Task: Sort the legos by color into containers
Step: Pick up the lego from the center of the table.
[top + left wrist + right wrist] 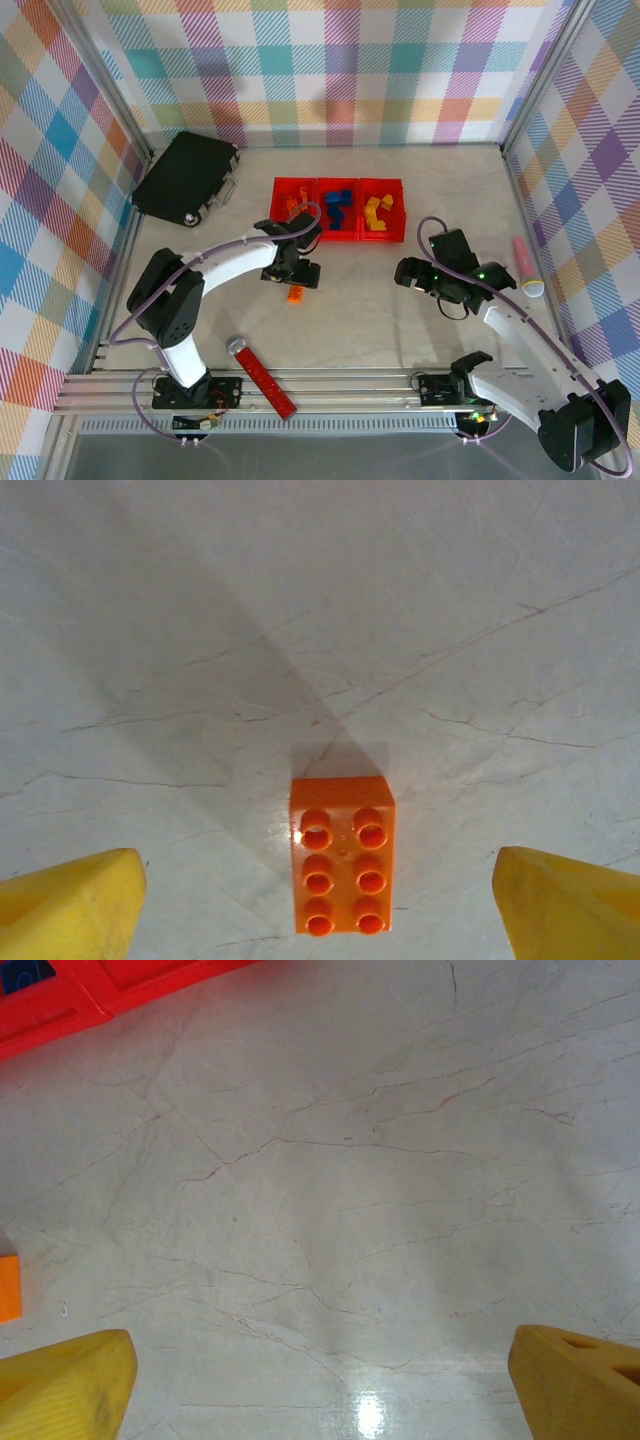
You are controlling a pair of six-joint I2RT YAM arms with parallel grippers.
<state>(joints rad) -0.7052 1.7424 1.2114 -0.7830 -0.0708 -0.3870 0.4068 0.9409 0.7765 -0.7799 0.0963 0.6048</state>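
One orange lego [343, 855], a two-by-three brick, lies studs up on the pale table [295, 293]. My left gripper [320, 920] hangs just above it, open. Its yellow fingers [70, 905] stand wide on either side, not touching the brick. In the top view the left gripper [291, 272] is in front of the containers [338, 184], three joined red bins. The left bin holds orange legos [295, 205], the middle one blue [337, 207], the right one yellow [377, 213]. My right gripper [412, 275] is open over bare table [320, 1390], the orange brick's edge [8, 1288] at its far left.
A flat black case [187, 178] lies at the back left. A long red studded bar [262, 376] rests near the front rail. A pink and yellow marker-like object [527, 270] lies by the right wall. Plaid walls enclose the table on three sides.
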